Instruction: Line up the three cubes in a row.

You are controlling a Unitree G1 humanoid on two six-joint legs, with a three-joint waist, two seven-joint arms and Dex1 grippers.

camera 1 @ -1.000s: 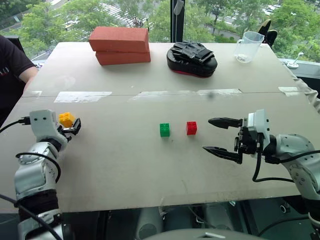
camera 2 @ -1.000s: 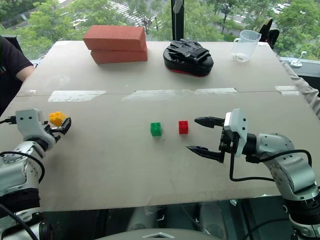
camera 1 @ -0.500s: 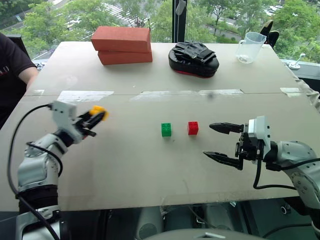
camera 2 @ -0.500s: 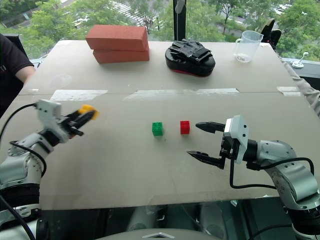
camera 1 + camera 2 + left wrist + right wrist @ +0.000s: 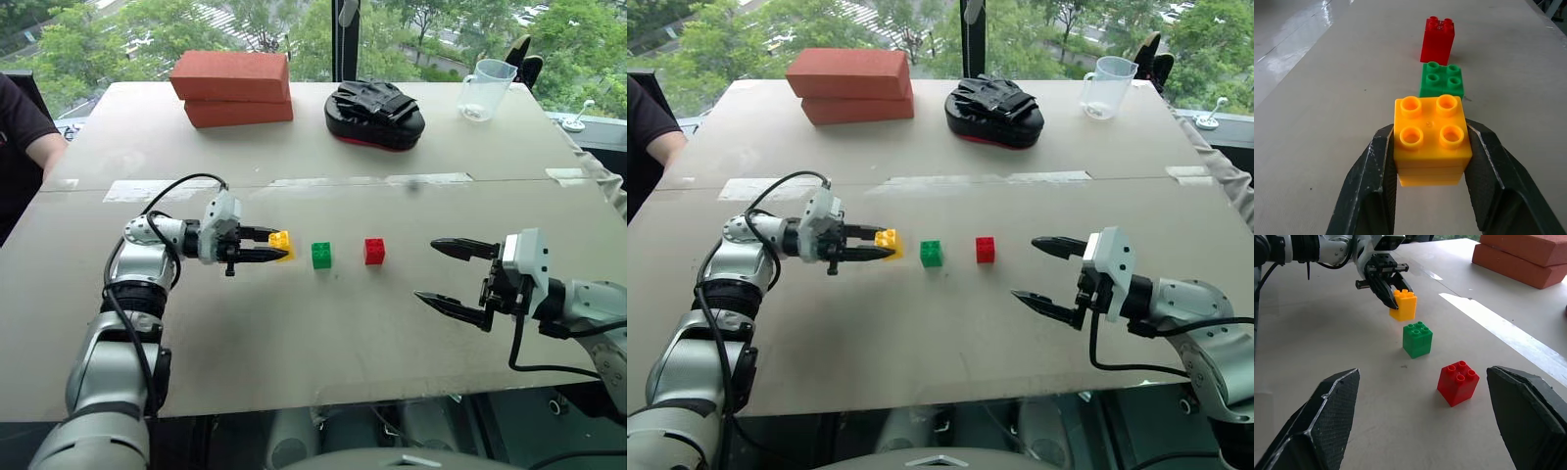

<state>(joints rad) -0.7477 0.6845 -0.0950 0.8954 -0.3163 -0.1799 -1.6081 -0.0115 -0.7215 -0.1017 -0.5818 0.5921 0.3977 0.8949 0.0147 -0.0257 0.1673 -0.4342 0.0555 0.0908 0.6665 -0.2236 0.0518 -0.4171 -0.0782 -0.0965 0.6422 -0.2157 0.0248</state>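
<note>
No legible text or labels, seemingly.

Cubes: yellow (image 5: 281,241), green (image 5: 321,256), red (image 5: 374,252); bricks (image 5: 233,88) red-orange.

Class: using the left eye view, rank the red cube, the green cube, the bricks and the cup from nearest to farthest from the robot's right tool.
1. Red cube: just left of the open right tool.
2. Green cube: next one left.
3. Cup: far edge, right side.
4. Bricks: far edge, left side.
</note>
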